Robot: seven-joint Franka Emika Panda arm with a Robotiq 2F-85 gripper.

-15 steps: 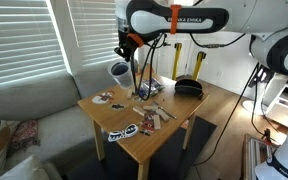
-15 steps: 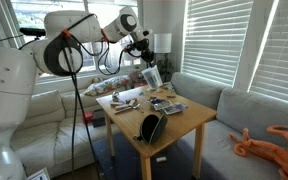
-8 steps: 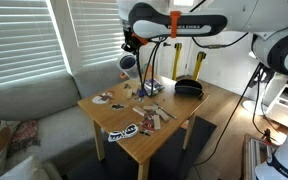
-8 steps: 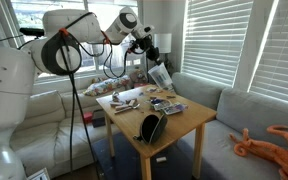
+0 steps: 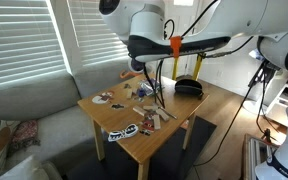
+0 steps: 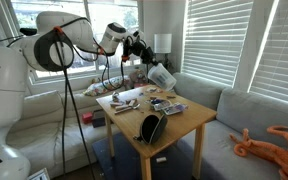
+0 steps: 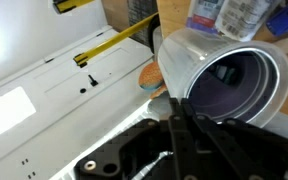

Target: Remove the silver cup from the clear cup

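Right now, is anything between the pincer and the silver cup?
Nothing visible. The pincer is pinching the rim of the see-through plastic tumbler, held tilted in the air, clear of the wooden table; the dull grey metal cup seems nested inside it.

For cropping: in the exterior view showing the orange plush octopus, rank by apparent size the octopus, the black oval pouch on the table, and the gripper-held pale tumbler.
1. Orange plush octopus.
2-3. Black oval pouch and pale round tumbler look alike; pouch is nearer the camera, so unranked.
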